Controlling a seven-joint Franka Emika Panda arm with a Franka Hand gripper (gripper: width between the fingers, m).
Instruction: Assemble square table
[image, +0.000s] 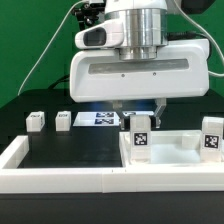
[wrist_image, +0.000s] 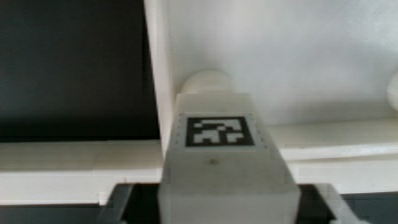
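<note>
Leg (image: 140, 131) stands upright between the fingers of the claw (image: 139, 112), at the slab (image: 175, 152) corner. Clamped or just bracketing it? Clamped.

A white slab (image: 170, 152) lies flat by the tabletop's (image: 70, 148) near edge, toward the exterior view's right corner. First leg (image: 140, 131) and second leg (image: 211, 136) stand upright at its ends, tags facing the camera. Third leg (image: 36, 121) and fourth leg (image: 63, 120) lie side by side at the left, farther back.

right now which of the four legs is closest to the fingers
The tagged leg at the square slab's corner, right between the fingers. Two legs sit far to the exterior view's left; the fourth stands off to its right.
</note>
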